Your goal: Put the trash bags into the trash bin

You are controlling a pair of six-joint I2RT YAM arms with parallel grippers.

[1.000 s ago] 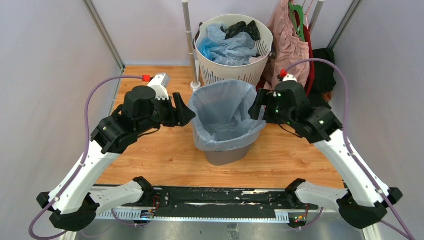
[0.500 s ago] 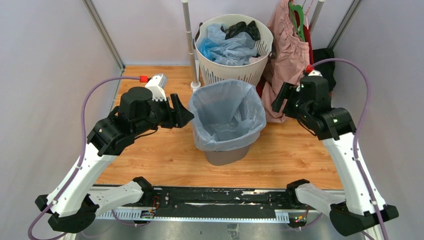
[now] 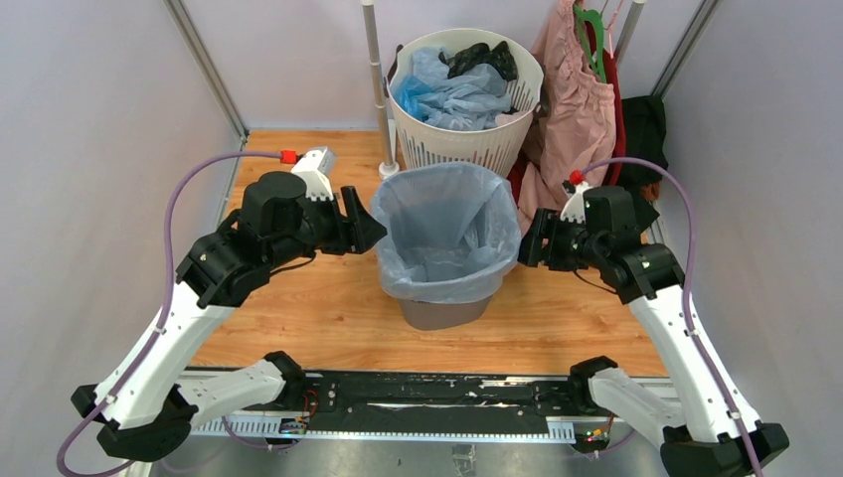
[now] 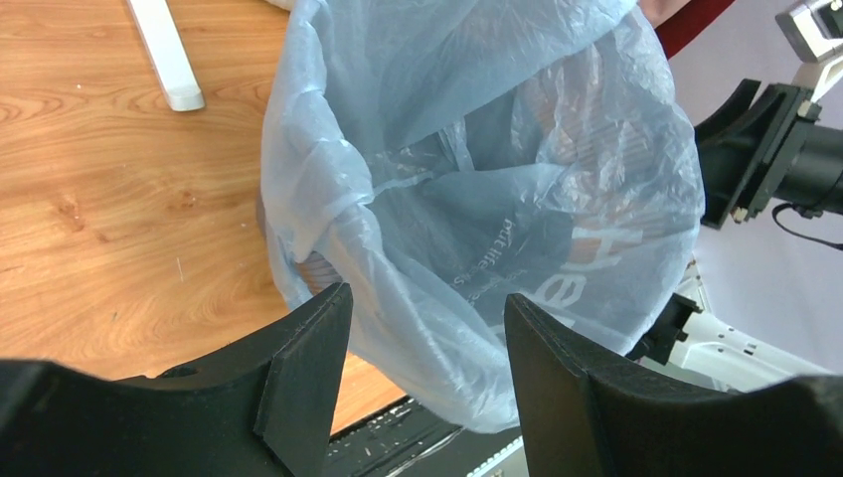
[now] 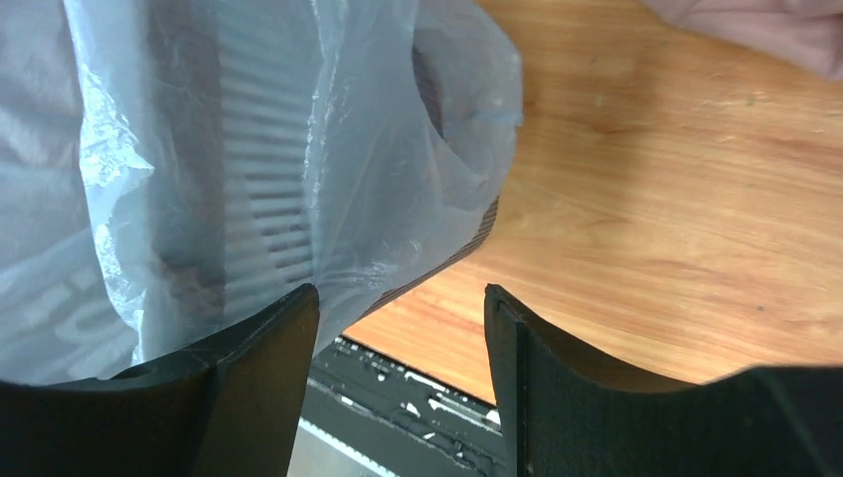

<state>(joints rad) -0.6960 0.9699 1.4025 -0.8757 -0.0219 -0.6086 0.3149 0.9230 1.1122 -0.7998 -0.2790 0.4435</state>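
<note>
The trash bin stands mid-floor, lined with a pale blue see-through trash bag whose edge drapes over the rim. My left gripper hovers open at the bin's left rim. In the left wrist view the bag with "Hello" lettering fills the space beyond the open left gripper, and nothing is pinched. My right gripper is open beside the bin's right side. In the right wrist view the bag hangs over the mesh wall, just left of the open right gripper.
A round white slotted basket behind the bin holds more blue and black plastic bags. A white pole stands at its left. A pink garment hangs at the back right over a black item.
The right arm swung away to the right, then came back lower beside the bin's right side with its jaws narrowed somewhat. The bag's rim shifted slightly left. The left arm stayed put.
</note>
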